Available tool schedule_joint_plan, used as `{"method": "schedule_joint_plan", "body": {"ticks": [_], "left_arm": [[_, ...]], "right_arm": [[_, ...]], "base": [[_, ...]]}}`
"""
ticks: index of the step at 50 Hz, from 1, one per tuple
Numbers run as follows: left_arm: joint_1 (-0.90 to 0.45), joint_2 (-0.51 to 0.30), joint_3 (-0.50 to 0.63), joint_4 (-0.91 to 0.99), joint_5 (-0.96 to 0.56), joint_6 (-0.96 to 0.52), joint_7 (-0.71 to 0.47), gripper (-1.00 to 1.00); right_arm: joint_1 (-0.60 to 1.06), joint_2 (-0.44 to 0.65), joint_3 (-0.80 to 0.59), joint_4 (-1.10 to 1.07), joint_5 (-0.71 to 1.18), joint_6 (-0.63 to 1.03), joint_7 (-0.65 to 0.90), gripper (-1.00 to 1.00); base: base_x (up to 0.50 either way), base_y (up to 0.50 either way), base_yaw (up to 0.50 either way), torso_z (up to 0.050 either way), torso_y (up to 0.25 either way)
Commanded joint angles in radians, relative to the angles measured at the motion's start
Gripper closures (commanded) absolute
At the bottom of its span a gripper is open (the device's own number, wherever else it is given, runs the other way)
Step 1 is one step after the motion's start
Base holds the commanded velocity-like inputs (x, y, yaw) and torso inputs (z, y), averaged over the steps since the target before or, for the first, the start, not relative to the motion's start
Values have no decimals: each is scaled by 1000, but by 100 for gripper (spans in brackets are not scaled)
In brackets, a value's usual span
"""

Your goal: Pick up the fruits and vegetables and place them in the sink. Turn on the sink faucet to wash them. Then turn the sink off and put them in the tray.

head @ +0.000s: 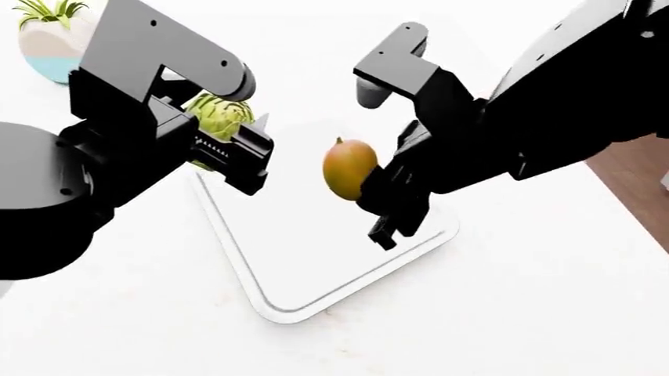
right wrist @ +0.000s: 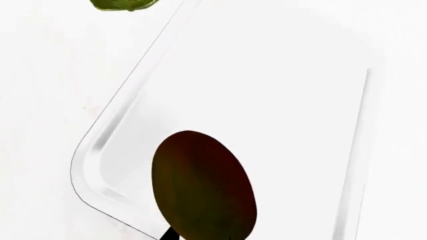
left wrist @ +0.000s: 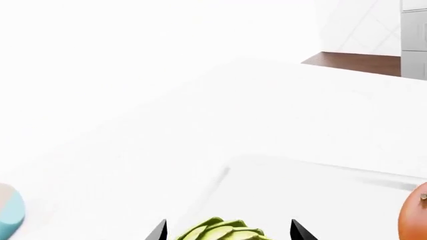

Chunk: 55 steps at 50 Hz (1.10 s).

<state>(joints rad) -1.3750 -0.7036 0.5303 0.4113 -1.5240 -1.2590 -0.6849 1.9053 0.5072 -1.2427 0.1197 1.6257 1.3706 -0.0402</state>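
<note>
My left gripper point(head: 225, 137) is shut on the light green artichoke point(head: 218, 116), holding it over the far left corner of the white tray point(head: 313, 274). In the left wrist view the artichoke point(left wrist: 223, 231) sits between the two black fingertips point(left wrist: 159, 232). My right gripper point(head: 378, 200) is shut on the yellow-orange mango point(head: 349, 166), raised above the tray's middle. In the right wrist view the mango point(right wrist: 203, 185) looks dark and fills the jaws, with the tray point(right wrist: 300, 100) below it. The sink and faucet are out of view.
A potted plant in a white-and-blue pot point(head: 50, 43) stands at the far left of the white counter; its pot also shows in the left wrist view point(left wrist: 10, 212). The counter's right edge drops to a brown wood floor point(head: 632, 180).
</note>
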Motion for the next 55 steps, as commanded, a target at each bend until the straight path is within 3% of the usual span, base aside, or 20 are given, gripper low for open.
{"method": "schedule_joint_plan", "body": {"ticks": [1,11,31,55], "left_arm": [[-1,0,6,-10,17,13,5,100],[0,-2,8,-8,13,18,4,100],[10,-4,24,-14,39,35,31,100],[8,-4,34,-19,40,45,31,100]], "right_arm": [[40,-67,-69,100,-26,80,-85,100],[63,-87,-105,148,-41,95,-128,100],[89,-285,-325,469,-377,-84,-583,100],[23,-446,-509,661,-524,-166,-875,100]], "base": [[0,0,0,0,0],[0,0,0,0,0],[0,0,0,0,1],[0,0,0,1,0]]}}
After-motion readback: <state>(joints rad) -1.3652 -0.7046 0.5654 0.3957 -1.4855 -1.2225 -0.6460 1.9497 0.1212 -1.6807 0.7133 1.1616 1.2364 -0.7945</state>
